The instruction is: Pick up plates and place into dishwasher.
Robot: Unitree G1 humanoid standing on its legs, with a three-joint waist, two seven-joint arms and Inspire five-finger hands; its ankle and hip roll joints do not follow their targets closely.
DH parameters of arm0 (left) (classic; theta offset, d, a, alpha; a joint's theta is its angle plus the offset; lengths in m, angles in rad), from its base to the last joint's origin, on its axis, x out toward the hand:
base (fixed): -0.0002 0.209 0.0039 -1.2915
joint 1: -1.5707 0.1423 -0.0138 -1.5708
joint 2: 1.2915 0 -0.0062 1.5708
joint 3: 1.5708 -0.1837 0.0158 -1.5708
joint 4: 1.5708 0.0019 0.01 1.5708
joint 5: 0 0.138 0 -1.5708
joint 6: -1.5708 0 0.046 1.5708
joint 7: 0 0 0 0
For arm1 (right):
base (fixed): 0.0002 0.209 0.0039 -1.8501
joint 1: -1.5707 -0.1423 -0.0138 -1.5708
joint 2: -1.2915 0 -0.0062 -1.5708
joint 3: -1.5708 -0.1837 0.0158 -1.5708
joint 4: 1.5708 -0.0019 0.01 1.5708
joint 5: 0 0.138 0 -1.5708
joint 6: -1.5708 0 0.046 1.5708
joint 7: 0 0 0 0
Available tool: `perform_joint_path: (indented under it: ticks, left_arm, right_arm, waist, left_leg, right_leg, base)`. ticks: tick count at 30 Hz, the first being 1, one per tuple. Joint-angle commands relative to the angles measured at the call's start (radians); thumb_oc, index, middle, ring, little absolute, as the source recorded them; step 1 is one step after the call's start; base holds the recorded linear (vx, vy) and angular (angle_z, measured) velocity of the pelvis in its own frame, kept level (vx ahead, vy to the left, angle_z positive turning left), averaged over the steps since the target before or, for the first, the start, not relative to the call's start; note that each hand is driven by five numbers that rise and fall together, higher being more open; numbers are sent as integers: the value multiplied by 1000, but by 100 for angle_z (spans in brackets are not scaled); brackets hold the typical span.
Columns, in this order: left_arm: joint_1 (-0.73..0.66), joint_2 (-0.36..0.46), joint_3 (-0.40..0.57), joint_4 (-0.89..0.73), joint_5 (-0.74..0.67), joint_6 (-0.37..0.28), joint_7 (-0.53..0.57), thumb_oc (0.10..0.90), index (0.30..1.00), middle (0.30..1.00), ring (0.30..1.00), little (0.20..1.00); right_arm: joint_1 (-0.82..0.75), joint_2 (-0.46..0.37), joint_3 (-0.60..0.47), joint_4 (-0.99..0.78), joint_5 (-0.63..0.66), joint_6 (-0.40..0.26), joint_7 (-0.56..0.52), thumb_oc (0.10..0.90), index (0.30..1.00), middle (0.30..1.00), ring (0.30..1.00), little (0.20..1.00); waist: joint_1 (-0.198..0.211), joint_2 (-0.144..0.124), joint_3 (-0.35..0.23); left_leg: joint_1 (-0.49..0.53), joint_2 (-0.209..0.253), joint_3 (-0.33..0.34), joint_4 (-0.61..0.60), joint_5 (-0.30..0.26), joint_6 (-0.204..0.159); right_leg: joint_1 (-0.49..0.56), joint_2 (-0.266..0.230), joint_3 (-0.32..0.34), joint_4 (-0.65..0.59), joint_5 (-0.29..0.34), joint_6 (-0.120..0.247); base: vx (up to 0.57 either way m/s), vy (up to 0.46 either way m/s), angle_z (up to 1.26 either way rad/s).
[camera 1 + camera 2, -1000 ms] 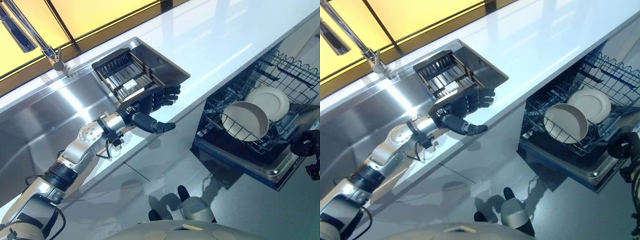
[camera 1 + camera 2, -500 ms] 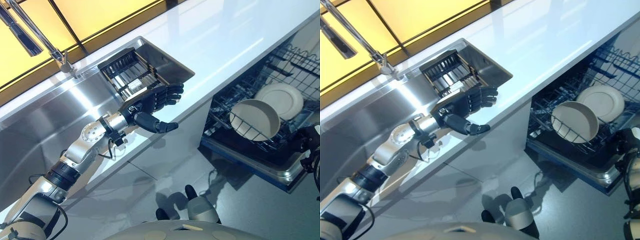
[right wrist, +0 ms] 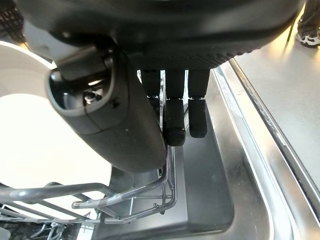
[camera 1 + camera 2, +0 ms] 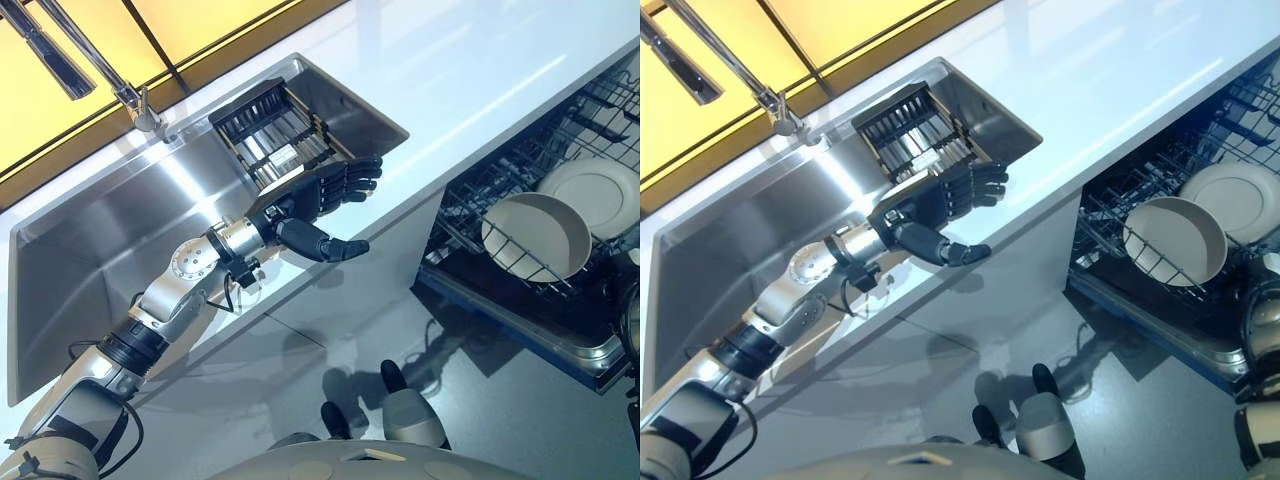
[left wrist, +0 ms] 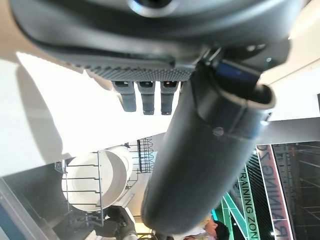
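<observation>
Two plates point(image 4: 540, 235) stand upright in the dishwasher rack point(image 4: 470, 205) at right; my right hand point(image 3: 175, 107), closed, sits beside them. Farther left, my left hand point(image 4: 320, 195) hovers released above the sink's point(image 4: 90, 240) dark drainer basket point(image 4: 270, 135).

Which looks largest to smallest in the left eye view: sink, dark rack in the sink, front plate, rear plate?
1. Sink.
2. Dark rack.
3 and 4. Front plate and rear plate look alike; the front one hides part of the rear, so I won't rank them.
</observation>
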Motion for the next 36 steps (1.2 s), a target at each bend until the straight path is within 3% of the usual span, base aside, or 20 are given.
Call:
perform_joint_path:
  ticks: [1,12,24,36]
  left_arm:
    - [-125,-2,2,-52,-43,-72,-8,800,900,900,900,900]
    - [-129,-33,6,-42,-37,-66,-20,800,900,900,900,900]
    - [-124,-58,3,-1,-23,-80,-18,800,900,900,900,900]
    - [-112,-64,-11,13,-25,-76,-23,800,900,900,900,900]
  right_arm:
    - [-76,-9,84,70,0,-4,6,100,300,300,300,200]
    - [-130,69,120,-10,138,-66,17,100,300,300,300,200]
    - [-245,116,150,-155,260,-24,-37,100,300,300,300,200]
    - [-322,108,183,-164,247,-4,-20,100,300,300,300,200]
  waist:
    - [43,-13,-18]
    - [53,-8,-18]
    - [62,-12,-22]
    - [85,-27,-43]
  left_leg:
    - [2,32,-2,42,-37,-35]
    - [7,29,-11,45,-39,-33]
    - [19,29,-14,48,-44,-34]
    - [27,27,-34,47,-45,-31]
  right_leg:
    - [2,15,-28,58,-55,42]
    - [11,15,-29,60,-59,38]
    - [24,20,-31,66,-68,30]
    - [45,22,-40,61,-72,26]
  base:
    - [-19,-9,6]
    - [2,-2,3]
    - [0,0,0]
    - [38,-11,2]
